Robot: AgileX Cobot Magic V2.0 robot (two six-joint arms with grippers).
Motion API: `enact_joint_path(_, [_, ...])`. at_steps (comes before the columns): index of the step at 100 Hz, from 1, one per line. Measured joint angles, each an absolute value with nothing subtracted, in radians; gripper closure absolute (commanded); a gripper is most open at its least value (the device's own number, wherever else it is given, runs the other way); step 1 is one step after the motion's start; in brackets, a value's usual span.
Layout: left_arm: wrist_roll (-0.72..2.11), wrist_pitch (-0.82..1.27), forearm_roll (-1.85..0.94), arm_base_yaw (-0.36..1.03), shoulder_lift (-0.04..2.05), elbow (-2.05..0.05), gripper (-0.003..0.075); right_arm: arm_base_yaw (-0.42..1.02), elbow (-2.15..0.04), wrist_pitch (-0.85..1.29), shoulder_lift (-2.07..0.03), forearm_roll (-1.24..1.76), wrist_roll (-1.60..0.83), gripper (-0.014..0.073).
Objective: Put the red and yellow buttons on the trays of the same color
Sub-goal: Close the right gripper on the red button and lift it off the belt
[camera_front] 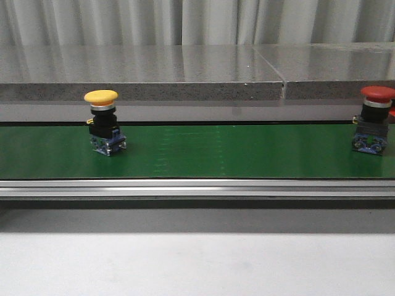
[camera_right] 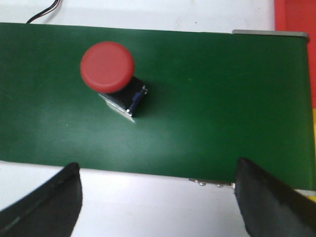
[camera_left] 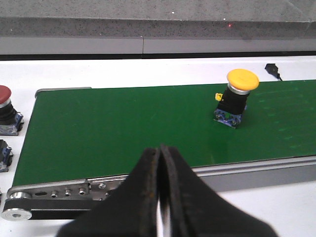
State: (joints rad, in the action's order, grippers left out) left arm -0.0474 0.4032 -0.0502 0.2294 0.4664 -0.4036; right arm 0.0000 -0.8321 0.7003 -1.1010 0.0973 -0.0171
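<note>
A: Buttons both upright on the green belt (camera_front: 203,154): yellow button (camera_front: 102,117) toward its left end, red button (camera_right: 111,74) below the right gripper (camera_right: 158,190), jaws spread wide. Left gripper (camera_left: 160,197) pressed shut, empty.

B: Risk?

A: Mushroom caps look top-heavy; an off-centre pinch could topple one. Trays barely visible.

We lose the right edge of the red button (camera_front: 373,120) at the front view's border. In the left wrist view another red button (camera_left: 6,110) is cut off at the edge (a second body below it too). The trays show only as red and yellow slivers (camera_right: 295,19) in the right wrist view.
</note>
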Motion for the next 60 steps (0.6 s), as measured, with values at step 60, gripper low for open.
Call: enact_joint_path(60, [-0.047,0.403,-0.05,0.229,0.466,-0.404,0.0739,0.0,-1.038,0.655,-1.479,0.123,-0.084,0.0094])
